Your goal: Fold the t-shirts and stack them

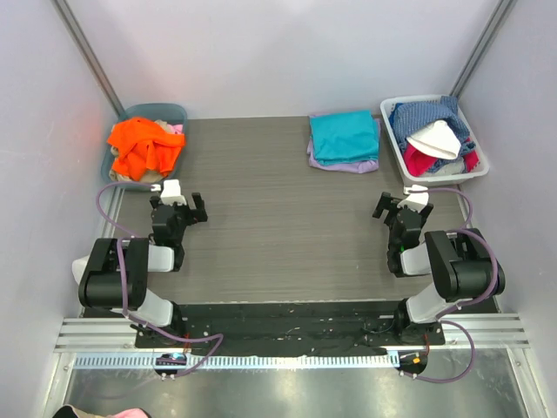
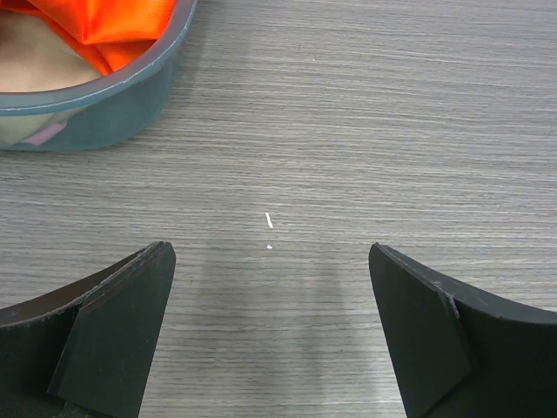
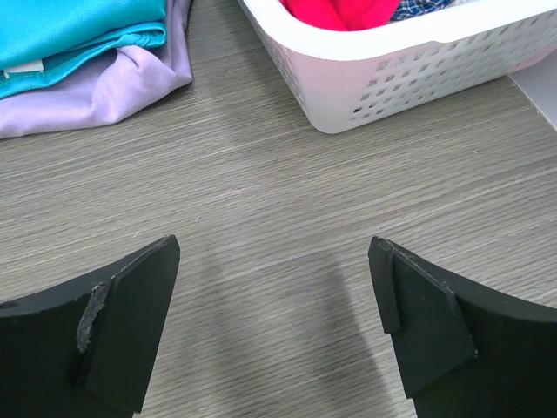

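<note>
A crumpled bright orange t-shirt [image 1: 146,146] lies in a teal bin [image 1: 174,112] at the back left; it also shows in the left wrist view [image 2: 104,26]. A folded teal t-shirt [image 1: 343,135] lies on a folded lavender t-shirt [image 1: 348,165] at the back, right of centre; both show in the right wrist view, teal [image 3: 70,30] and lavender [image 3: 104,91]. My left gripper [image 1: 180,209] is open and empty over bare table, just in front of the bin [image 2: 271,261]. My right gripper [image 1: 399,206] is open and empty [image 3: 274,261], in front and to the right of the stack.
A white perforated basket [image 1: 396,144] at the back right holds blue, white and red clothes; its wall shows in the right wrist view [image 3: 409,74]. Grey walls close in the table on three sides. The arm bases sit at the near edge.
</note>
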You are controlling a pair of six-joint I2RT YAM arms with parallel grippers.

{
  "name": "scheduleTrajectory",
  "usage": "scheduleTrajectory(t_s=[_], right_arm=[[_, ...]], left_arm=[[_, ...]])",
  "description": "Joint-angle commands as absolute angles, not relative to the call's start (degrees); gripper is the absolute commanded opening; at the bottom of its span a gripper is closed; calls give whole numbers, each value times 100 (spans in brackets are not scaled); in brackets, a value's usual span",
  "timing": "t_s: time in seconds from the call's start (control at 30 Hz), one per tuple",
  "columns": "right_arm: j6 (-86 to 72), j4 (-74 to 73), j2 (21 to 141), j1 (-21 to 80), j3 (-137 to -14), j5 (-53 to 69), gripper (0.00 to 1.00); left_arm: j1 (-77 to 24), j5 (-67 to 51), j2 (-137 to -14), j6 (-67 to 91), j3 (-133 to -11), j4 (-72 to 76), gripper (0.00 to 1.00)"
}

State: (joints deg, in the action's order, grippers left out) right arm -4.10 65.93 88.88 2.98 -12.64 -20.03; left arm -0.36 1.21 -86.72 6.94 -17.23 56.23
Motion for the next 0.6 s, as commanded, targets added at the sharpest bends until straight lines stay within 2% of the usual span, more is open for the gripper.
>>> scheduleTrajectory(t_s=[0.0, 0.2, 0.4, 0.5, 0.57], right_arm=[[-588, 6935, 8685, 299, -1257, -2424, 100], [-641, 6795, 8342, 325, -1142, -2636, 100], [-721, 5344, 7331, 360, -1564, -3006, 100], [-747, 5195, 6936, 395, -1643, -3032, 100], [-765, 4549, 6690, 413, -1975, -3076, 100]], left_arm=[[-26, 53, -8561, 571, -1793, 5792, 100], [-26, 62, -8561, 571, -1793, 5783, 100], [-26, 210, -8543, 633, -1793, 5766, 100], [-26, 991, -8394, 913, -1784, 5670, 99], [-26, 1308, -7894, 1037, -1898, 5180, 100]])
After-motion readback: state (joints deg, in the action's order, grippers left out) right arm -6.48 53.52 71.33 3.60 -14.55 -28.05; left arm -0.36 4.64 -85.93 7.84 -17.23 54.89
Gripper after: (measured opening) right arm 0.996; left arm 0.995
